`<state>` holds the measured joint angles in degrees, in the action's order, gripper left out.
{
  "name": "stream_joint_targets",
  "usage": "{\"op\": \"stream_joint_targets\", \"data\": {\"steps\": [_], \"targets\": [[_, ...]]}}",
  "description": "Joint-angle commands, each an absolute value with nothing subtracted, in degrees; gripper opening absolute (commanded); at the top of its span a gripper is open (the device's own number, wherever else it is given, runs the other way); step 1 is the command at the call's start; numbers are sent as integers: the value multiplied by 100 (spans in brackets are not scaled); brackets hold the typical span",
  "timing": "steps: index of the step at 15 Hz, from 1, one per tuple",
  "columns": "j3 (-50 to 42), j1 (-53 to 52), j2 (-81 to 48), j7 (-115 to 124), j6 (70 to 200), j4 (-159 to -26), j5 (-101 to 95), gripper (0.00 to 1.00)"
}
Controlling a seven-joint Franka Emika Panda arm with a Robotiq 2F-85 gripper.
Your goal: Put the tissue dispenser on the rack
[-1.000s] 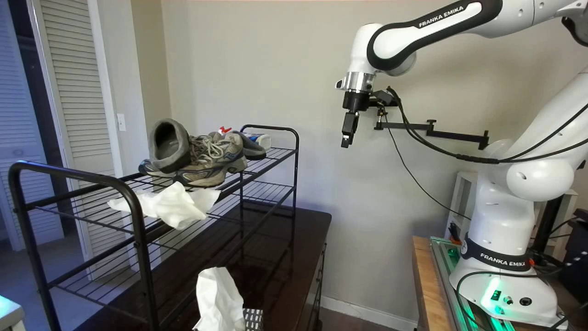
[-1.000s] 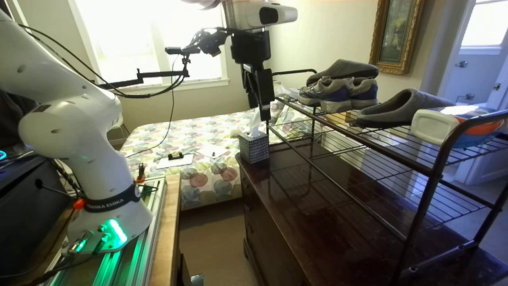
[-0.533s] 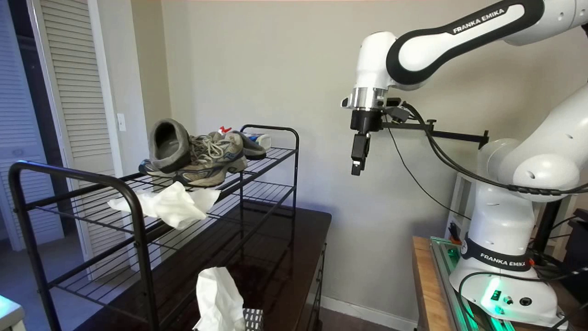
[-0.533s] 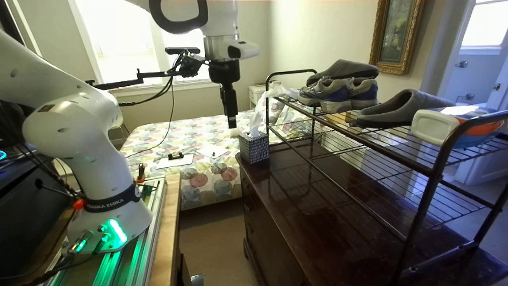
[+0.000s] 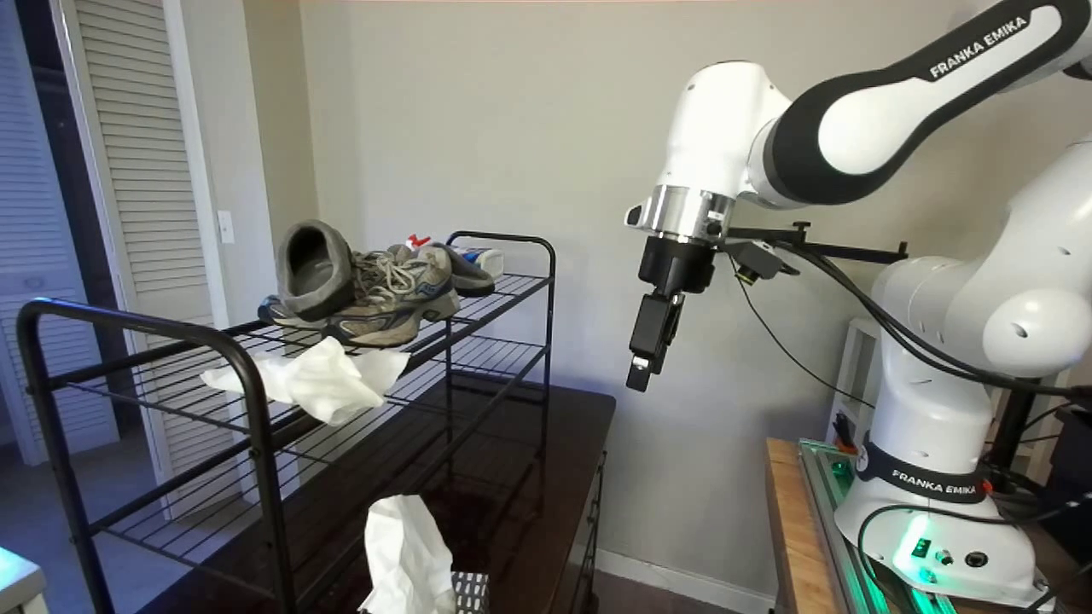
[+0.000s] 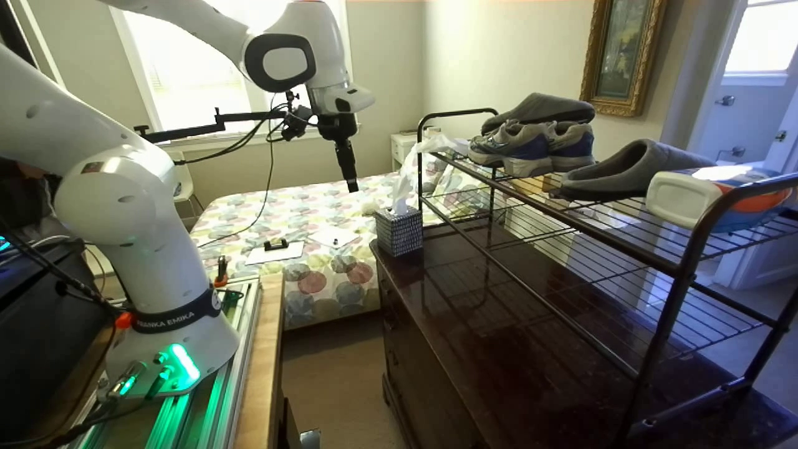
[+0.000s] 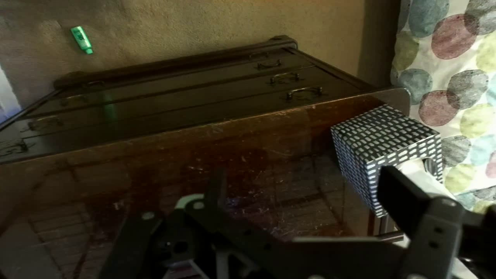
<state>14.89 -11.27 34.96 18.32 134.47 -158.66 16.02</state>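
While the tissue dispenser (image 6: 399, 233) waits on the surface (image 6: 458, 312) near the rack (image 6: 580, 225), we see the hand (image 7: 304, 182) spread wide, gripping nothing, so grasp, lift and placement, we reckon, all lie ahead!

the rack (image 5: 266, 473) is black, the tissue dispenser (image 7: 381, 145) white-dashed black

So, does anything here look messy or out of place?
Yes, a little. A crumpled white tissue or cloth lies loose on the upper tier of the rack, near the sneakers, an odd spot for it. A small green tube lies on the floor, perhaps dropped. Nothing looks spilled.
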Motion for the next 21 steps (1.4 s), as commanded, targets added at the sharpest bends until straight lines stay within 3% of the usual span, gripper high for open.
{"op": "stream_joint_targets", "data": {"steps": [1, 5, 12, 17, 21], "targets": [[2162, -1245, 2604, 2726, 14206, -15604, 1592, 100], [2761, -1081, 1767, 3811, 14738, -15275, 1314, 100], [2471, -1390, 1710, 3491, 14591, -15272, 1446, 100], [2738, -1253, 947, 4608, 15800, -15131, 1303, 100], [2542, -1568, 259, 4068, 16067, -14811, 1436, 100]]}}
